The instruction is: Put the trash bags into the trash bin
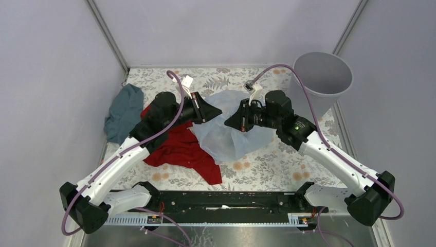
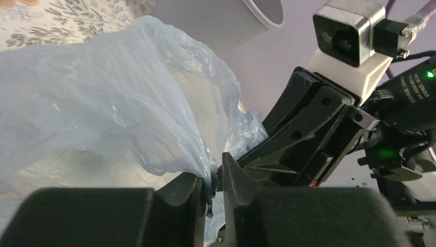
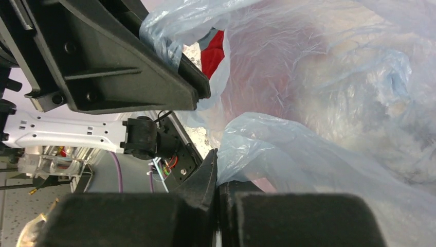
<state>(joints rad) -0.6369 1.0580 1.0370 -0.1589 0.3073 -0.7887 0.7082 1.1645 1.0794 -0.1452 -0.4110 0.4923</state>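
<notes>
The pale blue trash bag [image 1: 226,131] hangs crumpled from my grippers above mid-table, partly over a red cloth. My two grippers meet tip to tip above its far-left part. In the left wrist view the left gripper [image 2: 216,172] stands slightly open, a narrow gap showing between its jaws, and a fold of the bag [image 2: 103,103] drapes into that gap against the left finger. In its own wrist view the right gripper [image 3: 217,164] is shut on an edge of the bag film [image 3: 319,103], which rises out from its closed tips. The grey trash bin [image 1: 323,77] stands upright at the far right corner.
A red cloth [image 1: 180,146] lies under and left of the bag. A teal-grey cloth [image 1: 123,110] sits by the left wall. Enclosure walls close in the table on three sides, and the bin stands against the right wall.
</notes>
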